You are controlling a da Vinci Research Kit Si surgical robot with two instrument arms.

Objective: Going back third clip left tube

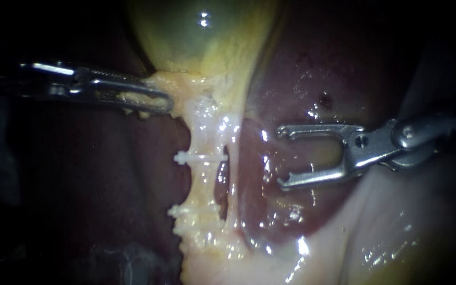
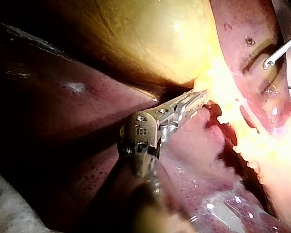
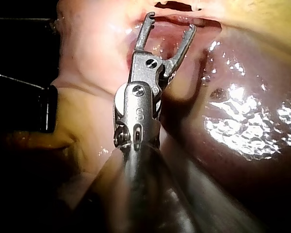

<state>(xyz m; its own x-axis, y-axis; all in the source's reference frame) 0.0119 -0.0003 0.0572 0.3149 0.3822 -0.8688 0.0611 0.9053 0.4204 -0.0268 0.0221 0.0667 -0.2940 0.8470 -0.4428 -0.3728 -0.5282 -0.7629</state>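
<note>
Right instrument (image 1: 282, 158) stands with jaws wide apart, empty, the clipped tube (image 1: 202, 182) just ahead of them; left instrument (image 1: 162, 103) pinches pale tissue (image 1: 187, 84) beside the gallbladder (image 1: 201, 37).

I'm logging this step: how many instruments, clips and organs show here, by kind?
Instruments: 2 (left instrument, right instrument)
Clips plain to see: 2 (upper clip, lower clip)
Organs: 2 (gallbladder, liver)
Total: 6
</note>
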